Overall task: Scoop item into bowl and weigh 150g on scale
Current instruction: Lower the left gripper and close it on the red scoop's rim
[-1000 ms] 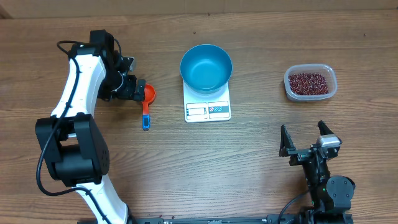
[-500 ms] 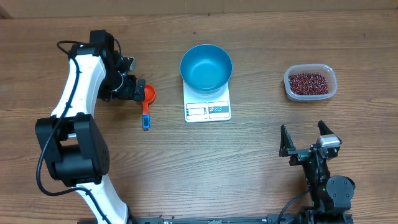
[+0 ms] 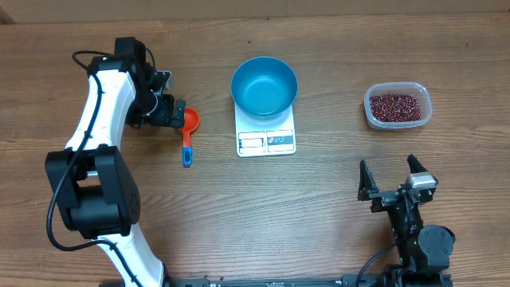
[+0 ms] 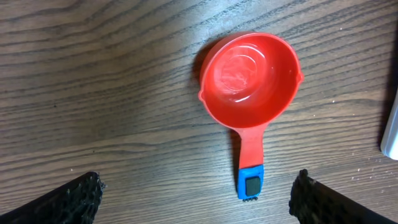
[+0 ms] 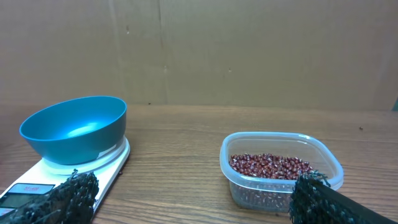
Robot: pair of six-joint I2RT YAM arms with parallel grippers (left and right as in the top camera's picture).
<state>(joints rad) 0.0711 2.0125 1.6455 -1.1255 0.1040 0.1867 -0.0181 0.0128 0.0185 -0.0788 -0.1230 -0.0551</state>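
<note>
left gripper (image 3: 175,113) spread wide above the scoop (image 4: 249,81) — bowl (image 3: 264,85) sits on scale (image 3: 266,141)

The left arm (image 3: 100,100) rises white from its black shoulder joint and reaches far forward, bending at the wrist so that the left gripper (image 3: 170,112) faces straight down; its jaws are spread wide and grip nothing; in the wrist view only their dark, rough-textured tips show, one at each lower corner; behind the jaws sits the black wrist housing, with a cable looping above the forearm; the right arm (image 3: 416,227) is folded low over its own base; the right gripper (image 3: 389,171) is held level, pointing forward; its jaws are likewise spread fully apart and empty, with the same dark textured tips.
</note>
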